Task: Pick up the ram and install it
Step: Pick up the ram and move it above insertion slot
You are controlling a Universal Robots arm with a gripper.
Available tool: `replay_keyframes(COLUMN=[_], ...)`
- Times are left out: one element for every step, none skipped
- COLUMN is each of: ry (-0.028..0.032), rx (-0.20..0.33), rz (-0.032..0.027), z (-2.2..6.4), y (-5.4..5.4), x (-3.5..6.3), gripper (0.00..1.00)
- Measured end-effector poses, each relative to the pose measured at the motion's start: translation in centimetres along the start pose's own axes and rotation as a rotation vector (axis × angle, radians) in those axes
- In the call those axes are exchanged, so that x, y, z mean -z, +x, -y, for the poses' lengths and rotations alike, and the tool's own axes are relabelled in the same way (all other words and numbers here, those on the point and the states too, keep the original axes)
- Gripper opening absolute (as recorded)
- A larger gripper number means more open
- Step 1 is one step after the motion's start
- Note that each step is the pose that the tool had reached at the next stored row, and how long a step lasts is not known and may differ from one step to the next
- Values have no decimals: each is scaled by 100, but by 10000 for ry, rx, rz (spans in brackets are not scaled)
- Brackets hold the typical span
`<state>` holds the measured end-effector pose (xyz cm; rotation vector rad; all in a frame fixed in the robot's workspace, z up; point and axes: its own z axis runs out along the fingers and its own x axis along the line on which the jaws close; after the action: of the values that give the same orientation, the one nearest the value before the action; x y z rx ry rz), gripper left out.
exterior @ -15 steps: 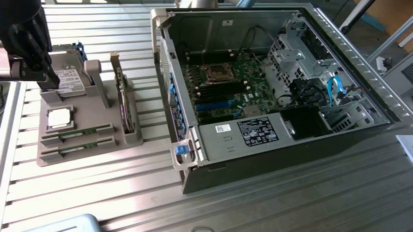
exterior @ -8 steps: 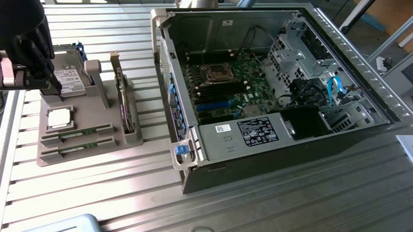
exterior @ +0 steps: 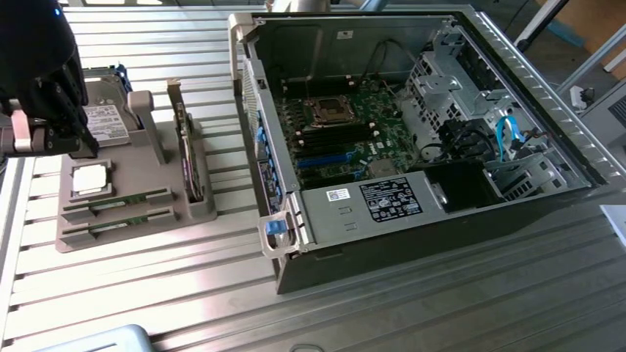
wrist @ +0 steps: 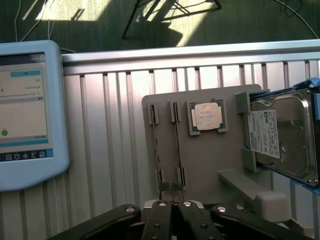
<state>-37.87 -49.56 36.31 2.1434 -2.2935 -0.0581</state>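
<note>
Ram sticks (wrist: 177, 145) edge-up in grey holder (wrist: 205, 160) slots, gripper (wrist: 171, 190) tightly clenched near their ends

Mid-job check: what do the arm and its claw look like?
The claw is black: flat linked bars with silver screw heads at the joints, tapering to two slim tips. In the exterior view the arm is a bulky black body with a pale grey fitting at its side.
</note>
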Motion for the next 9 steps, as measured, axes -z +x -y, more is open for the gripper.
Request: replay_keyframes(ry=[0,0,0,-2,-3,-3,-3,-5,-5], rx=[0,0,0,0,0,0,-1,-2,-1], rz=[1,1,2,1,0,1,1,0,-1], z=[2,5,7,10,12,14,15,15,15], y=[9,18,25,33,39,43,44,45,45], x=[-12,-27,-41,-54,-67,-81,-91,-91,-91], gripper=[11,11,11,11,11,11,11,11,11])
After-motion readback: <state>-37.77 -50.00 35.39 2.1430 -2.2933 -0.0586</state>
